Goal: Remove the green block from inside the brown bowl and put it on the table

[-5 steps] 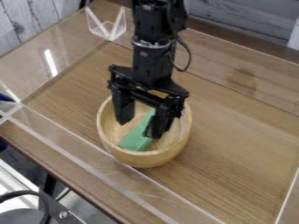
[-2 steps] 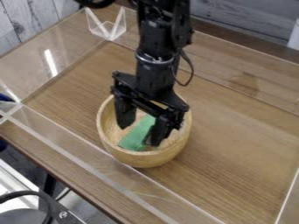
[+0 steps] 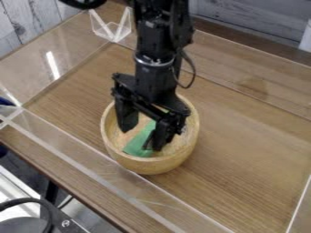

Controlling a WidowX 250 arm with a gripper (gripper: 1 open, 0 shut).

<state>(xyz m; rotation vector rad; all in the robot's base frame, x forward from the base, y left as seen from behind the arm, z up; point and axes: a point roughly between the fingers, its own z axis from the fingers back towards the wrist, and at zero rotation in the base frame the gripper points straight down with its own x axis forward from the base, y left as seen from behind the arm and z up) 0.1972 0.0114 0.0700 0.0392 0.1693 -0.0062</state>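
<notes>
Lab test bench: wood-grain table (image 3: 243, 109) fenced by clear acrylic walls (image 3: 73, 36), robot arm (image 3: 158, 36) mounted.

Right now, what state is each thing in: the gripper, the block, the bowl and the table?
gripper: open, pointing down into the bowl, fingers either side of the block, not closed on it.
green block: lying inside the bowl, leaning against its inner wall, not lifted.
brown bowl: upright on the table, holding the block.
table: wooden top with clear walls; the block is not on it yet.
</notes>
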